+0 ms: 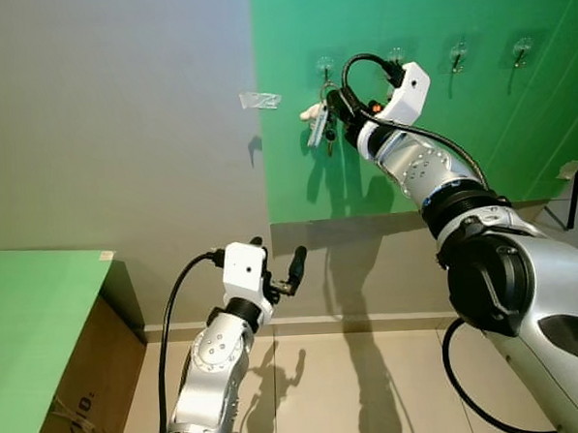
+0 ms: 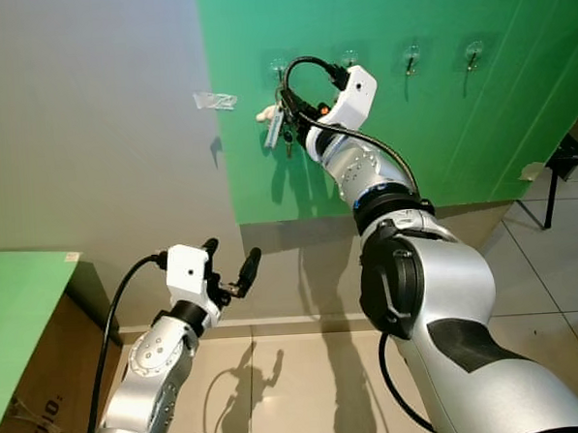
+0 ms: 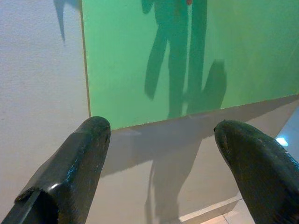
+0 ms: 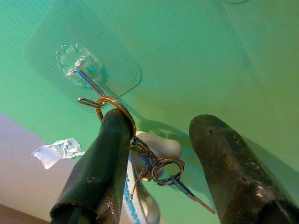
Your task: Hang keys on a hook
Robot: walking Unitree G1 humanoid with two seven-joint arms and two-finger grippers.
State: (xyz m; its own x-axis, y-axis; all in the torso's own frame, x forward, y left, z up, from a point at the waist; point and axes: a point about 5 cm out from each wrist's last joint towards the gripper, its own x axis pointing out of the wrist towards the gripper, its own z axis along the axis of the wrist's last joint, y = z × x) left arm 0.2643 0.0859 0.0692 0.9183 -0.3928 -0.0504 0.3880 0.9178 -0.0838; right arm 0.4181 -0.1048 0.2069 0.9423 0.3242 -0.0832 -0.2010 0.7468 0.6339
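The left tool point(image 1: 277, 266) is held open, low before the wall. Farther off, the right tool point(image 4: 159, 140) is spread open at the hook point(image 4: 88, 91), where the keys point(image 1: 321, 126) are hung by their ring, long axis pointing downward.

Keys at the leftmost of four wall hooks

The keys point(image 1: 320, 126) hang on the leftmost hook point(image 4: 91, 91), three more hooks to its right; the right gripper point(image 1: 334, 105) sits against them, and the left gripper point(image 1: 277, 261) hovers lower left, near the wall.
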